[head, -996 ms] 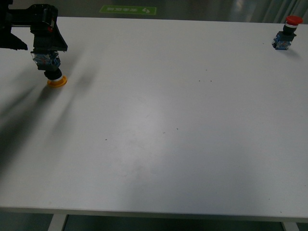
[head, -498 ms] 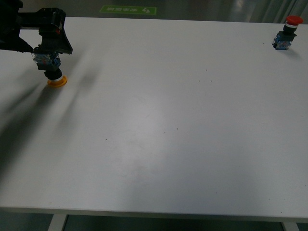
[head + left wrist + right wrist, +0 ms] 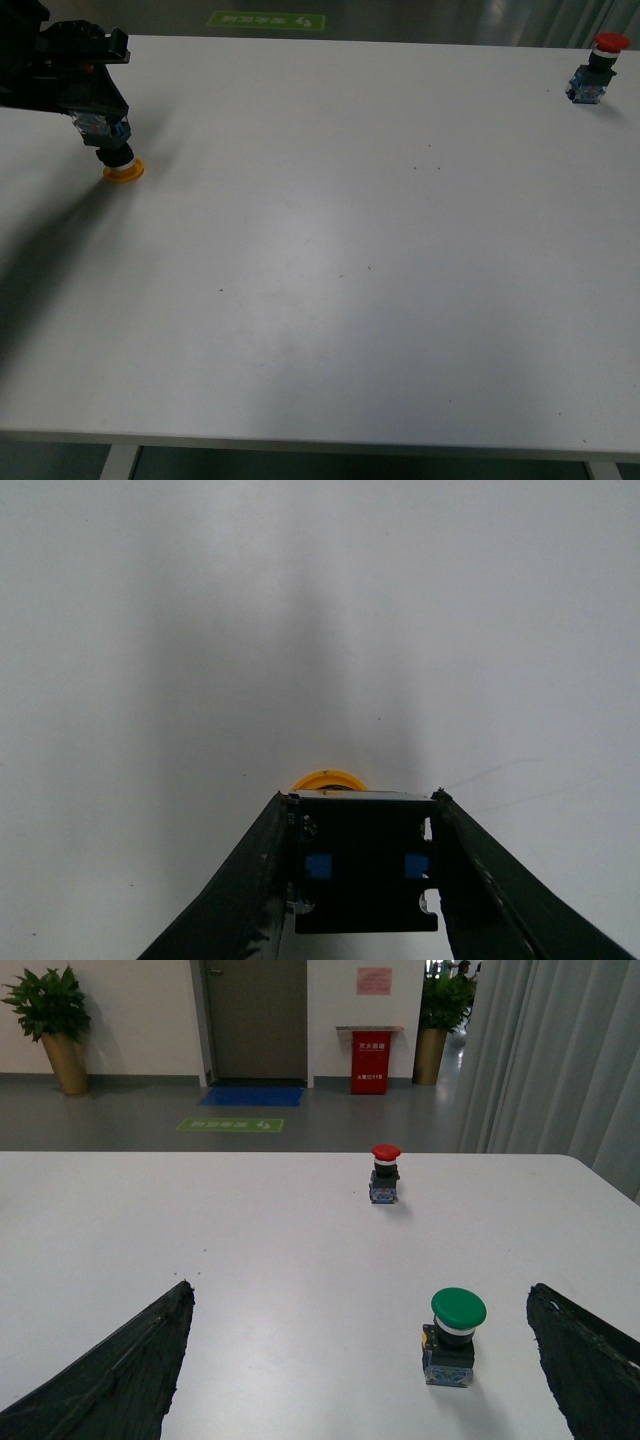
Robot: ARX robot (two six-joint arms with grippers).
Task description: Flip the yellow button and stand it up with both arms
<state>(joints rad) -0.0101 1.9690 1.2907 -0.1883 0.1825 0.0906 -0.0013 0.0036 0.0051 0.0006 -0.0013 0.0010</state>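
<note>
The yellow button (image 3: 122, 170) stands upside down at the table's far left, its yellow cap on the table and its blue-and-clear block (image 3: 103, 127) on top. My left gripper (image 3: 95, 118) is shut on that block. In the left wrist view the block (image 3: 365, 860) sits clamped between the two dark fingers (image 3: 250, 880), with the yellow cap's edge (image 3: 328, 779) showing beyond it. My right gripper (image 3: 360, 1360) is open and empty; it does not show in the front view. Its fingers (image 3: 120, 1370) stand wide apart over the table.
A red-capped switch (image 3: 596, 68) stands upright at the table's far right corner; it also shows in the right wrist view (image 3: 384, 1173). A green-capped switch (image 3: 452, 1335) stands upright between the right gripper's fingers, apart from both. The white table (image 3: 340, 260) fills the front view.
My left gripper has shut on the yellow button's block; the cap has slid a little to the right on the table.
</note>
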